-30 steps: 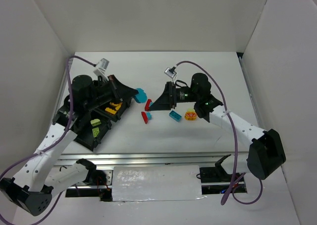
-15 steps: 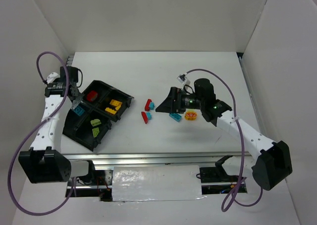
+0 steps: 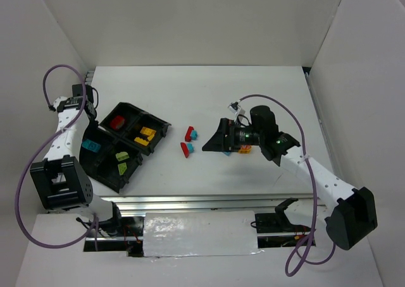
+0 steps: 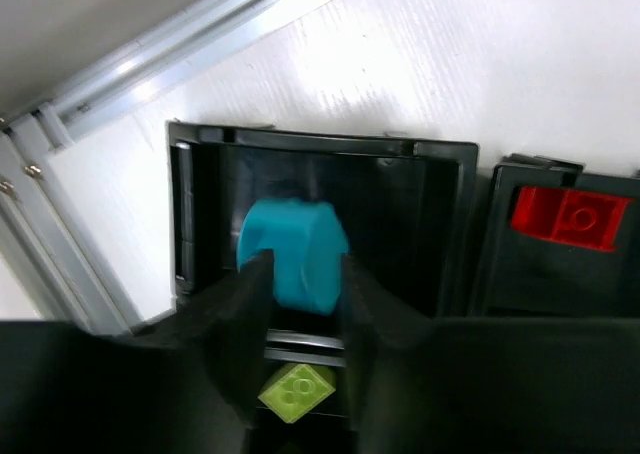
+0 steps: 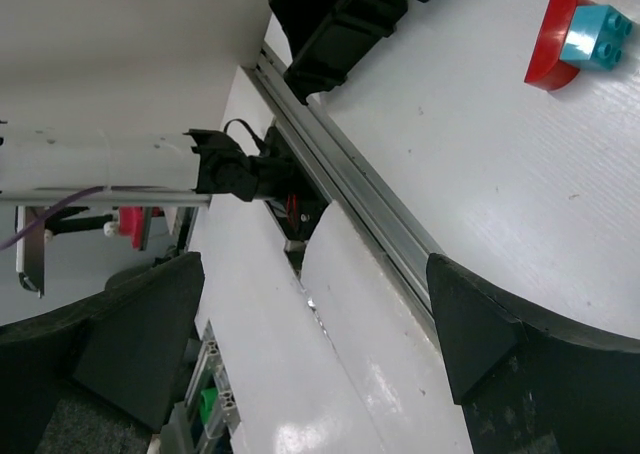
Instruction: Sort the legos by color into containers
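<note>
Roughly, the sort was past its midpoint but not finished. In the tray [image 3: 131,115], at 9 o'clock on the table [image 3: 190,91], a red brick [image 3: 117,121] lay in the 12 o'clock compartment. Orange bricks [image 3: 147,136] lay in the 3 o'clock one and green bricks [image 3: 121,155] in the 6 o'clock one. Loose pieces were left near the table's middle: two red-and-cyan pairs [image 3: 190,134], close together, and an orange piece [image 3: 244,149] at their 3 o'clock, half hidden behind the right arm. Those pairs looked joined, so they would probably need splitting before they could be sorted by colour.

The left arm reached along the tray's 9 o'clock side, its wrist bent in over the tray. The left gripper [image 4: 305,266] pointed down into the 9 o'clock compartment, and its fingers were opening and had let go of a cyan brick [image 4: 293,244]. The brick sat above the compartment floor, though the wrist view was blurred and how high it sat was not clear. The overhead view showed cyan in that compartment, but it was unclear whether that was the same brick. I judged this to be the moment of the drop.

The right arm stretched from its base at 5 o'clock toward the middle, wrist tilted low. The right gripper [image 3: 214,144] was spread wide and held nothing. It pointed toward 9 o'clock and hung just at 3 o'clock of the loose pairs, one of which showed at the upper right of its wrist view.
</note>
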### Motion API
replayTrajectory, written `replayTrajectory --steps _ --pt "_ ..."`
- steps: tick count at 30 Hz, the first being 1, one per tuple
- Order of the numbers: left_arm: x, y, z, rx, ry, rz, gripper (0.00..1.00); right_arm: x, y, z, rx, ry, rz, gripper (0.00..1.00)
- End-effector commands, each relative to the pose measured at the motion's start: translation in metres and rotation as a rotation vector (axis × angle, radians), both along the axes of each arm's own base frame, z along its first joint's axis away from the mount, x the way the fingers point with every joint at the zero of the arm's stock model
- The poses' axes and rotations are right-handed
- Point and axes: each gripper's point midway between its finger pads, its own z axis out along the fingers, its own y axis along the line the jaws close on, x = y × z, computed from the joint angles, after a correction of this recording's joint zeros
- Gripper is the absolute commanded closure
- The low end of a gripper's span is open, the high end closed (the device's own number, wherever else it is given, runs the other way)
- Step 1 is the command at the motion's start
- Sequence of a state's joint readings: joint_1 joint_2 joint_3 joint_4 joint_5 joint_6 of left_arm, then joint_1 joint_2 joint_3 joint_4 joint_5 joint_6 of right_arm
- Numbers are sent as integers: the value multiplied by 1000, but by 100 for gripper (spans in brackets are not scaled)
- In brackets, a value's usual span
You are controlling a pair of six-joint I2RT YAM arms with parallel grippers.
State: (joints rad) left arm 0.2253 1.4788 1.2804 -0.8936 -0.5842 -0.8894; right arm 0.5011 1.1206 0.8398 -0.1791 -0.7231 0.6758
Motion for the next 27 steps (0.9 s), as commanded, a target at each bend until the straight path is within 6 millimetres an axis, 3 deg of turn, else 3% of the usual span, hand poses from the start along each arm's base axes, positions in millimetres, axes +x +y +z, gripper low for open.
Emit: replayTrajectory --steps 1,5,6,8,12,13,15,20,25,27 --pt "11 4 -1 3 -27 -3 52 -4 0 10 9 -25 30 0" --pt "10 4 -6 5 -14 -1 25 4 1 10 -13 -28 13 0" --pt "8 5 -6 6 -5 -1 23 3 -1 3 -54 -2 -8 0" --pt "7 5 -4 9 0 -4 17 24 -9 -2 -153 -42 -119 0" --pt "7 -1 6 -12 -19 -46 14 49 -43 -31 -400 -26 -316 1" --pt "5 -4 12 -18 -32 -55 3 55 -50 -43 -466 -27 -334 0" --pt "5 -13 18 -55 -51 -104 0 68 -66 -54 -577 -59 -382 0" --pt "-6 -40 42 -123 -142 -236 1 96 -79 -78 -739 -93 -414 1" --pt "-24 -83 69 -210 -275 -443 1 121 -74 -105 -840 -88 -375 4" --pt "-30 -100 70 -246 -297 -539 1 126 -68 -118 -856 -85 -330 7"
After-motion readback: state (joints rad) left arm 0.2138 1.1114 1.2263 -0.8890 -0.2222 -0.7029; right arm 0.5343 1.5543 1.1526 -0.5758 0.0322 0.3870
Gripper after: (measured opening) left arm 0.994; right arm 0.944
